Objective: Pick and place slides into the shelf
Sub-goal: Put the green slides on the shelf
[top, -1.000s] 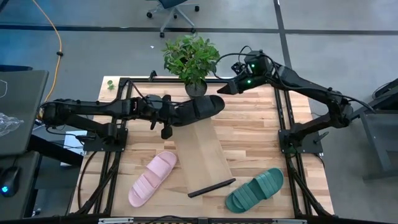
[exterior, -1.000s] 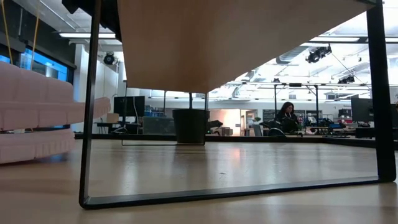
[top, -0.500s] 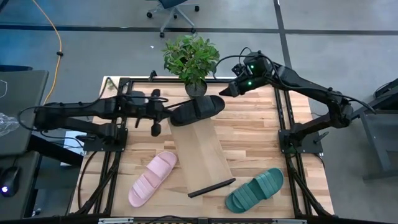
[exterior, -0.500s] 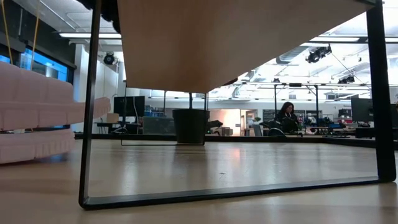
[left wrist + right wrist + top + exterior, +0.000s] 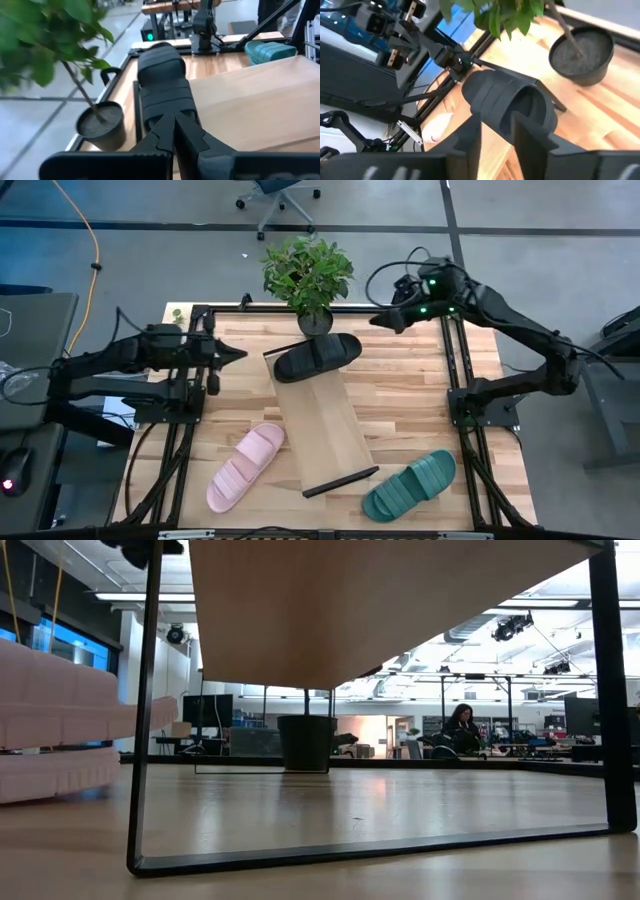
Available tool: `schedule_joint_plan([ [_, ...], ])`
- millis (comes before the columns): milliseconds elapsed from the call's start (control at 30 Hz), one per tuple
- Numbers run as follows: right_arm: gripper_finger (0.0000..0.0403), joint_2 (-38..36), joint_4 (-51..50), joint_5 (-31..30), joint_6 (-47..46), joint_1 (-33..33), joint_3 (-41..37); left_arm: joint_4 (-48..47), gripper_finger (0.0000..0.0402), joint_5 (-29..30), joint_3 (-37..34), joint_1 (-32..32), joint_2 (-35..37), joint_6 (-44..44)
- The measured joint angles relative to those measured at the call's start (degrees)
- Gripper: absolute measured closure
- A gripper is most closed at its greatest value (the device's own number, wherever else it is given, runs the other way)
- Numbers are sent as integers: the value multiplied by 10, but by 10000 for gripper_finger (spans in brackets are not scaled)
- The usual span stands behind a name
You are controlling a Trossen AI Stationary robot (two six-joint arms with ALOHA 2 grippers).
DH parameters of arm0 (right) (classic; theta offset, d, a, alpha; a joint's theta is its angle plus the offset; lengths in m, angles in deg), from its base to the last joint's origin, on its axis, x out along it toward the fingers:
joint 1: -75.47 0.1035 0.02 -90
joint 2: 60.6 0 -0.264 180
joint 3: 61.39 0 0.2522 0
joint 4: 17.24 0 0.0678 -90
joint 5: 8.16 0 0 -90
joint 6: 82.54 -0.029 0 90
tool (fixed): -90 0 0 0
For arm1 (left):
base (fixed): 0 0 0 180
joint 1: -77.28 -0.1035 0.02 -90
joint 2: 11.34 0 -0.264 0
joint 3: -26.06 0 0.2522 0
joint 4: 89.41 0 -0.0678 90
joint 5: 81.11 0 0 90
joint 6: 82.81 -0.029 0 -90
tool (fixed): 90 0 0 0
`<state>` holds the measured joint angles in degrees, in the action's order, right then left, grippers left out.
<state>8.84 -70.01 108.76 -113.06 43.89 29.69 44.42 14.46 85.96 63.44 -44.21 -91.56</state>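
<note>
Left hand [image 5: 232,353], fingers pressed together and gripping nothing, is pulling back toward nine o'clock, now well apart from the black slide [image 5: 318,356] it was touching a second ago. That slide is lying on the twelve o'clock end of the shelf [image 5: 325,425], so one looks placed. Pink slide [image 5: 246,466] and green slide [image 5: 409,484] are waiting on the worktop [image 5: 420,405]. Right hand [image 5: 397,318], spread, is hovering near one o'clock.

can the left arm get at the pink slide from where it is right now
Probably yes. The pink slide lies alone on the table's left side, strap up, beside the shelf with nothing over it. The left end effector sits shut at the left edge, farther back, with bare tabletop between them.
</note>
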Motion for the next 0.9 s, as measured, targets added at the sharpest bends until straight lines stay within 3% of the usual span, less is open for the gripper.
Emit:
schedule_joint_plan([
  [300, 398, -82, -50, -54, 36, -11, -25, 2, 401, 41, -38, 0, 103, -17],
  [600, 401, -175, -22, -34, -19, -9, -132, 90, 401, 36, -137, 0, 192, -9],
  [900, 402, -258, -10, -35, -127, 53, -227, 99, 401, 15, -195, 0, 207, 46],
])
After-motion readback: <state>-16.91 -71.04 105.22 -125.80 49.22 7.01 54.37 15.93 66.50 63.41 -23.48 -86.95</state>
